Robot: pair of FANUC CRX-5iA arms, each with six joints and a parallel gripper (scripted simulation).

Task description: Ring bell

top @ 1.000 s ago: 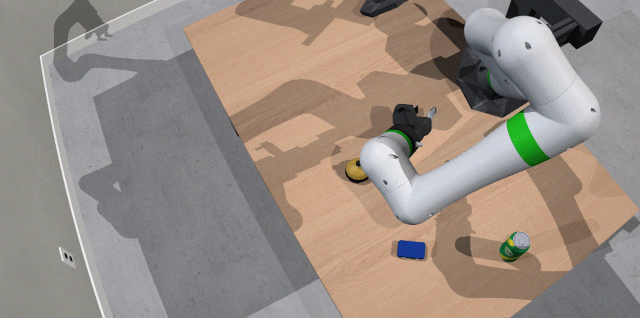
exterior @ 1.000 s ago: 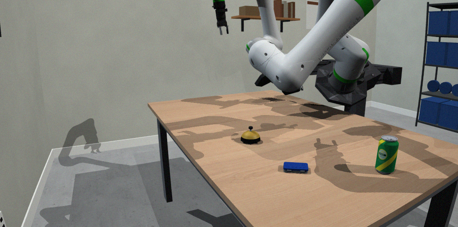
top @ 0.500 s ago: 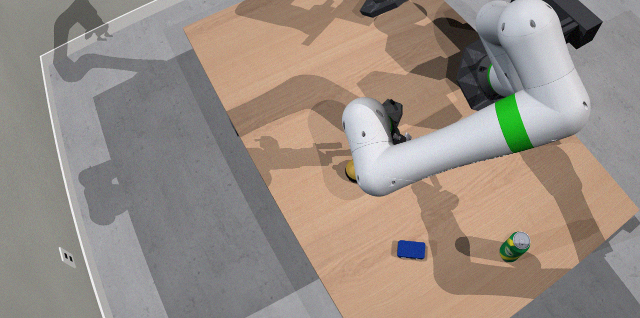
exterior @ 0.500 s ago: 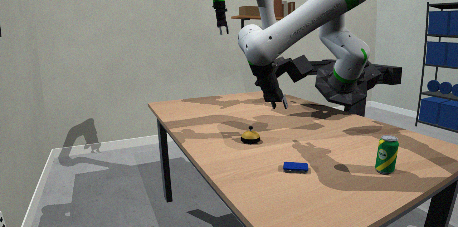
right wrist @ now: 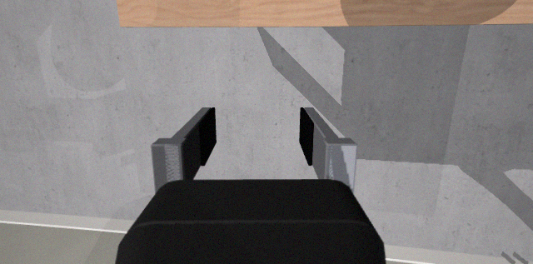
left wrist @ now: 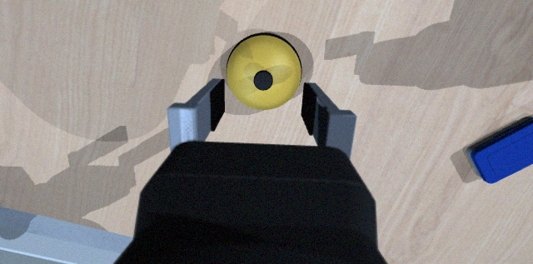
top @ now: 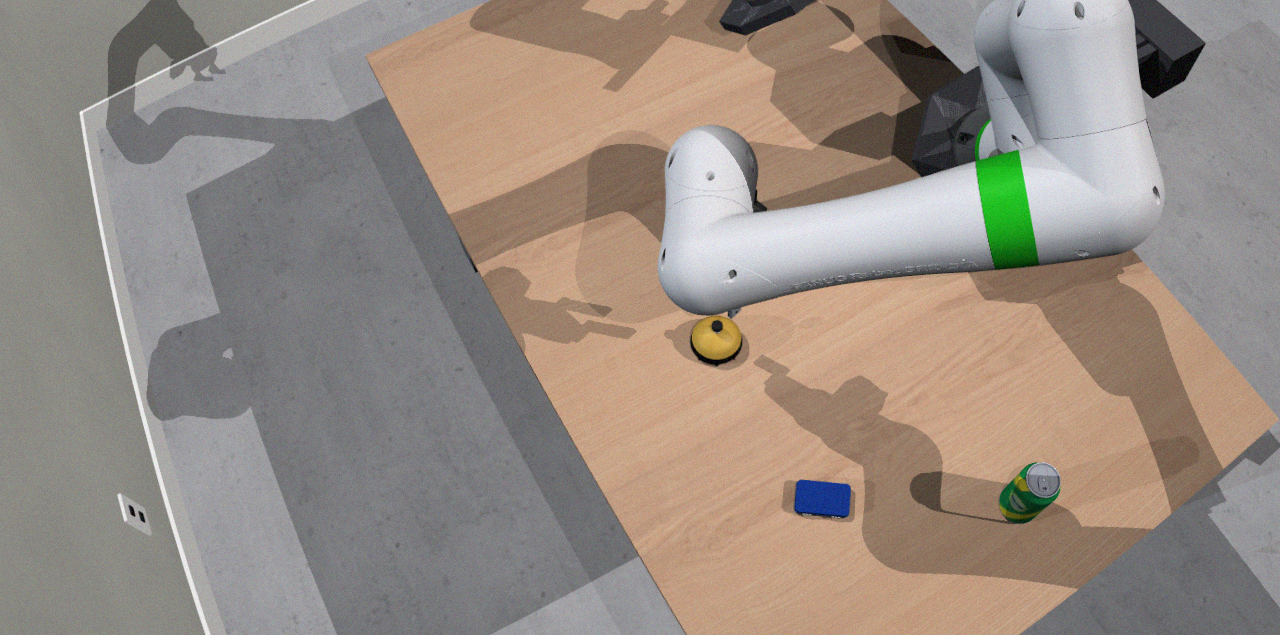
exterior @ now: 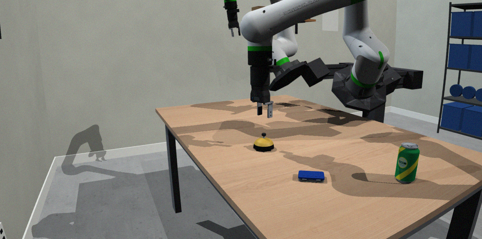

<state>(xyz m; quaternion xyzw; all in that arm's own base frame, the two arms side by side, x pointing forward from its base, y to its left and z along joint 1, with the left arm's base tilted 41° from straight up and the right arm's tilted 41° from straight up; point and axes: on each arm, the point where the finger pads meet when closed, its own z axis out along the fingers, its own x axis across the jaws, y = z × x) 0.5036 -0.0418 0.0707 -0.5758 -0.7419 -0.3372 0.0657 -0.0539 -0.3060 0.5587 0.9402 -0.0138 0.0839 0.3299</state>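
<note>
The bell [top: 716, 340] [exterior: 263, 144] [left wrist: 266, 69] stands well away from an upright green can [top: 1029, 492] [exterior: 407, 162].
</note>
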